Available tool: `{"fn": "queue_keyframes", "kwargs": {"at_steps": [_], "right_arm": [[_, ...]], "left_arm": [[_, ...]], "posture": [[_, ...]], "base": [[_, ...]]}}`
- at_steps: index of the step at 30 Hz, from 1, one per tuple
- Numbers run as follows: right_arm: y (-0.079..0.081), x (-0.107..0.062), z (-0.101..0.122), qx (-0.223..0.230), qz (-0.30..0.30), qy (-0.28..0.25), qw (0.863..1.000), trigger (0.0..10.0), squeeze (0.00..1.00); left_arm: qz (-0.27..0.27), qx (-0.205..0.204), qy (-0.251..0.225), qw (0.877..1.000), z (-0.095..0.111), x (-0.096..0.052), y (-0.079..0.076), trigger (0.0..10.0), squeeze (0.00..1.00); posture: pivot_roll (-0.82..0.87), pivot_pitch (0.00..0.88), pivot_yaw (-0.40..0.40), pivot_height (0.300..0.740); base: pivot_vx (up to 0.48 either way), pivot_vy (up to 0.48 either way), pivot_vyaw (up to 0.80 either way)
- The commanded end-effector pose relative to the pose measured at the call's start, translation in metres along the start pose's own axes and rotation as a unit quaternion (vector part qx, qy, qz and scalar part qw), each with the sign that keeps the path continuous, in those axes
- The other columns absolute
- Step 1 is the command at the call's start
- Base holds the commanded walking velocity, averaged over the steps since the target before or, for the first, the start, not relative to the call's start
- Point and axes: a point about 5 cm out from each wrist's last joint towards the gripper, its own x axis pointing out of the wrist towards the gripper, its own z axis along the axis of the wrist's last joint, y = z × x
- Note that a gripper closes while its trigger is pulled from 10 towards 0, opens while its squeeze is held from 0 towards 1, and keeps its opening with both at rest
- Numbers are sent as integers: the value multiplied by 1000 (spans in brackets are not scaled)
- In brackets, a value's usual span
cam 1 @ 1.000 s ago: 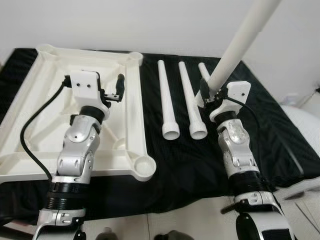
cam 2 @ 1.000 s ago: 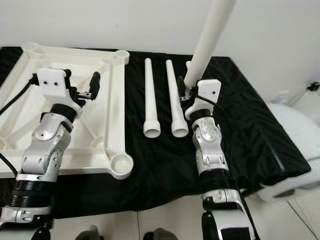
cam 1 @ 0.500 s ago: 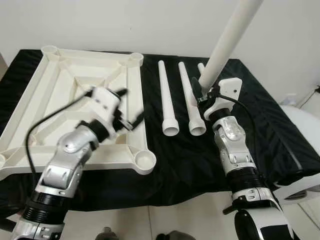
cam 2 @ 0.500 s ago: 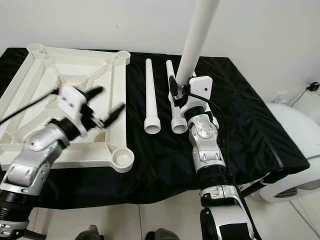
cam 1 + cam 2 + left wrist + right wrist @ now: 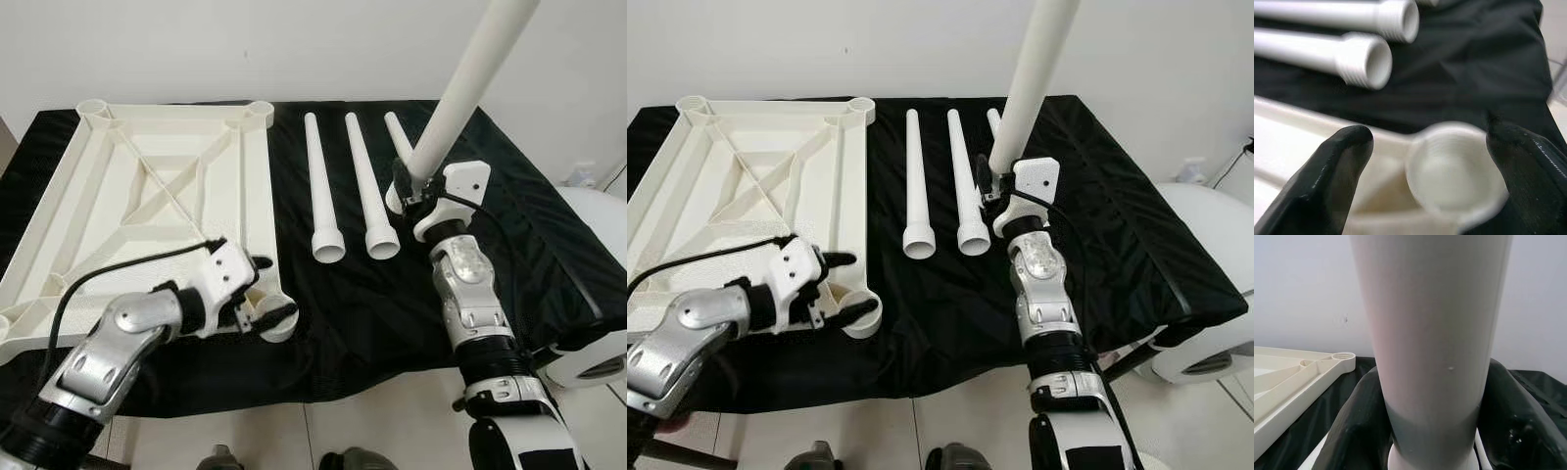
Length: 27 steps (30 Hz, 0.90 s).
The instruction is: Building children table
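Upside-down white tabletop [image 5: 147, 196] on the left part of the worktop [image 5: 529, 235], which carries a black cloth. Round threaded sockets at its corners; the near right socket [image 5: 281, 320] at the near edge of the cloth.

Left claw [image 5: 263, 296] low at this near right socket, fingers spread, one black finger [image 5: 1334, 166] on each side of the socket rim, not clearly touching it. In the left wrist view, the socket [image 5: 1454, 171] between the two fingers, blurred, with the threaded ends of two legs beyond it.

Right claw [image 5: 404, 186] right of the middle, pinching a long white leg [image 5: 470, 83] near its lower end. Leg tilted, upper end up and to the right, out of the frame. In the right wrist view, both fingers [image 5: 1359, 426] pressed against the leg.

Two more legs [image 5: 323, 186] flat on the cloth between tabletop and right claw, side by side, wide threaded ends near. A third leg [image 5: 396, 132] lying behind the held one, mostly hidden.

White rounded object [image 5: 588, 333] at the right edge, off the worktop.
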Motion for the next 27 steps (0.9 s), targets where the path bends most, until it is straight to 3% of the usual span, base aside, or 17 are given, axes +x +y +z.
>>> {"fn": "queue_keyframes", "kwargs": {"at_steps": [1,9,15,22,23,24,25,27], "right_arm": [[-4,0,4,-7,-6,-10,1000,10000,0],[-2,1,3,-11,2,-7,1000,10000,0],[-1,0,3,-11,3,-6,1000,10000,0],[-1,-1,2,-13,7,-1,1000,10000,0],[-1,-1,2,-14,7,-2,1000,10000,0],[-1,0,2,-16,8,-2,1000,10000,0],[-2,0,3,-18,8,-2,1000,10000,0],[-3,-1,4,-21,7,-3,1000,10000,0]], "left_arm": [[-19,3,20,1000,-4,-6,-1,10000,0],[-43,7,96,994,-20,-39,1,10000,0],[-44,-1,100,994,-23,-41,-1,10000,0],[-54,-12,110,992,-29,-33,-10,10000,0],[-56,-10,113,992,-30,-31,-10,4275,0],[-56,-9,116,992,-31,-28,-10,2706,0],[-59,-9,117,991,-31,-26,-9,0,0],[-61,-9,116,991,-31,-23,-9,0,0]], "posture": [[58,0,-19,740],[72,0,-24,740],[72,0,-24,740],[66,0,-32,740],[64,0,-31,740],[58,0,-32,740],[54,0,-31,740],[52,0,-31,740]], "base": [[0,0,0],[0,0,0],[0,0,0],[0,0,0],[0,0,0],[0,0,0],[0,0,0],[0,0,0]]}}
